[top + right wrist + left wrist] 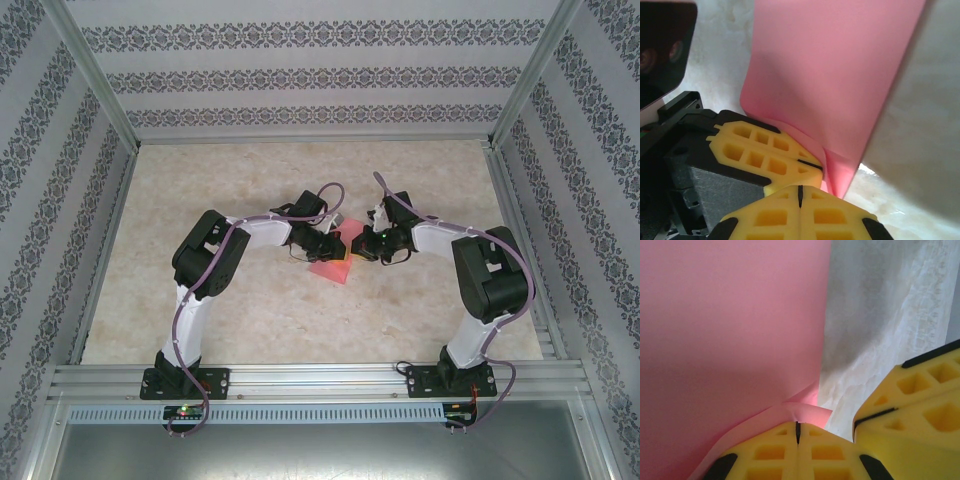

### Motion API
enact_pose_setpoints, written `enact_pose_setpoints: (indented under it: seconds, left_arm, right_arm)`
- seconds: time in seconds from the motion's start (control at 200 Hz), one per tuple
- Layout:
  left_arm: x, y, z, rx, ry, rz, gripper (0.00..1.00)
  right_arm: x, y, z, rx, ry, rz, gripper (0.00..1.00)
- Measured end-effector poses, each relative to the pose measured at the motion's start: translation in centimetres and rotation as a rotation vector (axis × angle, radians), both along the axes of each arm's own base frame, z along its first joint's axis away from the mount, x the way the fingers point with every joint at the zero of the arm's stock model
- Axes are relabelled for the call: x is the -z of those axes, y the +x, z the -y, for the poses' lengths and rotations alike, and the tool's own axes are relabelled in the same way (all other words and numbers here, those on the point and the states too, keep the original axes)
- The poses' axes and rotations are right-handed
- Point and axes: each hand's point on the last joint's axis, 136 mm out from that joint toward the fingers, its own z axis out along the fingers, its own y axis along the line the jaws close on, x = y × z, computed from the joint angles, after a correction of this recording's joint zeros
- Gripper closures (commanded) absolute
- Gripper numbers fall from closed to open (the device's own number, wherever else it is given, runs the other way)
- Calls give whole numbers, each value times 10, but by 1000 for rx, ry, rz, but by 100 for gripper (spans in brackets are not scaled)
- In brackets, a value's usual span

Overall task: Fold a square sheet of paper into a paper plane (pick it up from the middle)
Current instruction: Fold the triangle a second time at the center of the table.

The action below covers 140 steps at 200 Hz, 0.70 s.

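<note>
Early stage: sheet (330, 268) curled at table (200, 320) centre, no crease yet, L gripper (797, 432) pinching its 12 o'clock edge, R gripper (800, 195) clenched alongside, hold unclear, so all folds left to do.

Pink sheet (730, 330) (curled) in left end effector (798, 428)

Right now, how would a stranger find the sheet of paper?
On the beige marble-patterned table, look at the middle. The square sheet of paper is there, pinched by the left end effector. It alone is pink-red.
</note>
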Motion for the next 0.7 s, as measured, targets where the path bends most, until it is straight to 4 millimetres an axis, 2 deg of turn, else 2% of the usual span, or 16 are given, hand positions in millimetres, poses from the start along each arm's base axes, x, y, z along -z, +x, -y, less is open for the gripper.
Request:
enact_pose_setpoints:
  seconds: [0.14, 0.495, 0.699]
  left_arm:
    - [0, 0, 0, 0, 0, 0, 100]
    - [-1, 0, 0, -5, -3, -4, 100]
    - [-2, 0, 1, -3, -9, -9, 98]
  right_arm:
    - [3, 0, -3, -1, 8, -8, 96]
    - [26, -4, 0, 6, -21, -68, 96]
    - [27, -1, 4, -1, -62, -60, 97]
